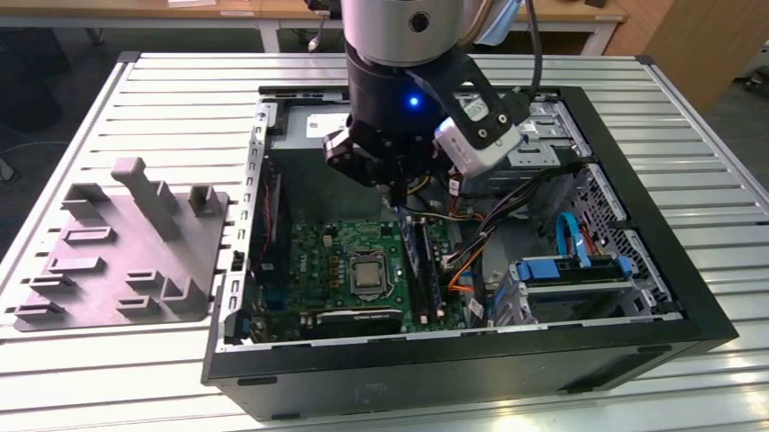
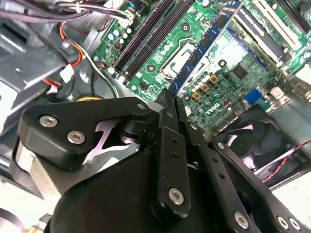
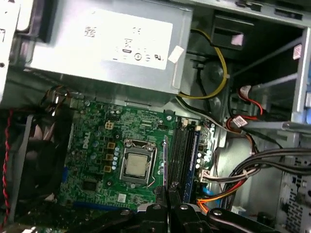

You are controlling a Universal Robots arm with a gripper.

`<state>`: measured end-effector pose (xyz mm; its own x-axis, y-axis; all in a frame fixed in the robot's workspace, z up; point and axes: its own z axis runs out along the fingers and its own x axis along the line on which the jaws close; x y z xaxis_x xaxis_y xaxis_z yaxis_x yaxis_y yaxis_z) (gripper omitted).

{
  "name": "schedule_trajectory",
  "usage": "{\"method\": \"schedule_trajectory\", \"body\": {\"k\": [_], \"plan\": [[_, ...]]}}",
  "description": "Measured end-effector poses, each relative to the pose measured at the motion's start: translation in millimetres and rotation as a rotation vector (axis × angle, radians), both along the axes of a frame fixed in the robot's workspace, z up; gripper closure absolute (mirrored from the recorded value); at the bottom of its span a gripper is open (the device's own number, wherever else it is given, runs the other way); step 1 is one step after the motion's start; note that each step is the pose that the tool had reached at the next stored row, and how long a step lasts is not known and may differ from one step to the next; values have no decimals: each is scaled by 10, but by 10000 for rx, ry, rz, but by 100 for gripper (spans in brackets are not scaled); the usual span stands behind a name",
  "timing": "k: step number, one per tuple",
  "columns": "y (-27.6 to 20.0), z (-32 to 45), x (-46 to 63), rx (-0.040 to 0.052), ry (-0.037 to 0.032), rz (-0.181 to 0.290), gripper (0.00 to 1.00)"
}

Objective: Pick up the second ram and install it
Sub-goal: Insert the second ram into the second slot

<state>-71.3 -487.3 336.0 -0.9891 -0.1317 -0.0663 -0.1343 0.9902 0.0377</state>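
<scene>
I see the gripper (image 1: pixel 394 186) hanging inside the open computer case (image 1: pixel 456 371), its jaws pinched narrow on the second ram (image 2: pixel 206 46) (image 3: pixel 165 162). In both wrist views the ram juts out from the fingertips (image 2: pixel 166 104) over the green motherboard (image 1: pixel 342 243), not seated in any slot. In the exterior view I read the black memory slots (image 1: pixel 420 265) at three o'clock of the CPU socket (image 1: pixel 364 270) and six o'clock of the gripper. The grey fixture tray (image 1: pixel 121 261) sits on the slatted table (image 1: pixel 180 99) at nine o'clock of the case.
</scene>
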Motion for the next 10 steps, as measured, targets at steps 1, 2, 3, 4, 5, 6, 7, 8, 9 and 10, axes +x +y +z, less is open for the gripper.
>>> {"method": "schedule_trajectory", "body": {"k": [1, 2, 3, 4, 5, 6, 7, 8, 9, 10], "plan": [[0, -2, 0, 0, 0, -179, 87], [0, -4, 0, 1, 0, -360, 87], [0, -5, 0, 0, 0, -538, 87], [0, -6, 0, 0, 0, -721, 87], [0, -5, 0, -1, 2, -852, 87], [0, -5, 0, -2, 2, -858, 87], [0, -5, 0, -2, 1, -862, 87], [0, -6, 0, -1, 1, -864, 87], [0, -6, 0, 0, 0, -867, 87], [0, -6, 0, 0, 0, -869, 87]]}}
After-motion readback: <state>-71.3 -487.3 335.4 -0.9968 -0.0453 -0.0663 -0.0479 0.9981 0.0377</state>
